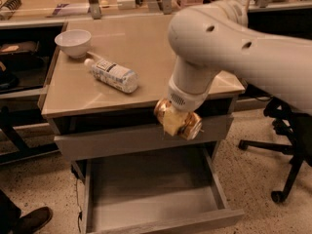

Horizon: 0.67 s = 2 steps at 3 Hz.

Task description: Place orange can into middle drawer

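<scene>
My gripper (176,122) is shut on the orange can (191,128), a shiny golden-orange drink can held sideways between the yellowish fingers (170,123). The can hangs in the air in front of the cabinet's upper drawer front, past the tabletop's front edge. It is above the rear right part of the middle drawer (146,194), which is pulled open with a bare flat grey floor and low walls. The big white arm hides the right part of the tabletop.
A clear white-labelled plastic bottle (112,74) lies on the beige tabletop (73,96), with a white bowl (73,43) behind it. A closed grey drawer front (112,141) sits above the open drawer. An office chair base (285,145) stands at the right, a shoe (29,219) at the bottom left.
</scene>
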Motion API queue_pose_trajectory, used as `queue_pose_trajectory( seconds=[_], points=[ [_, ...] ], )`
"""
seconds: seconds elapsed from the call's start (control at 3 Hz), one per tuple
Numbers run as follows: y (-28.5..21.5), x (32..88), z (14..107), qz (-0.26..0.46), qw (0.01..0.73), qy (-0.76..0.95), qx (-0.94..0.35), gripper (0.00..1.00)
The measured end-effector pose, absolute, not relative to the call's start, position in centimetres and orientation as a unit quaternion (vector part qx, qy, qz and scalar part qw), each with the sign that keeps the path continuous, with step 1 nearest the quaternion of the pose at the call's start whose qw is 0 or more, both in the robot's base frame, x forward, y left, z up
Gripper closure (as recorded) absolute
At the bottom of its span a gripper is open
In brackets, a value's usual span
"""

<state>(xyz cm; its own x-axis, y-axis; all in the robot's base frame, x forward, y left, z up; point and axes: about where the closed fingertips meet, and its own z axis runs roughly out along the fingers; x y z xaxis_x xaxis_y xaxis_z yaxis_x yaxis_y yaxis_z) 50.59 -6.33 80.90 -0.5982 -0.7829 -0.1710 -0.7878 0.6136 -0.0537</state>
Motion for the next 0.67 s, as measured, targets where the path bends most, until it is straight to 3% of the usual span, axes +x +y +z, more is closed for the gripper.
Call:
queue_pose_trajectory(
  seconds=[0.33, 0.67],
  points=[
    [-7.03, 46.77, 73.76, 0.067, 0.033, 0.911, -0.405, 1.0],
    [-7.03, 46.77, 73.76, 0.067, 0.033, 0.911, -0.405, 1.0]
  ],
)
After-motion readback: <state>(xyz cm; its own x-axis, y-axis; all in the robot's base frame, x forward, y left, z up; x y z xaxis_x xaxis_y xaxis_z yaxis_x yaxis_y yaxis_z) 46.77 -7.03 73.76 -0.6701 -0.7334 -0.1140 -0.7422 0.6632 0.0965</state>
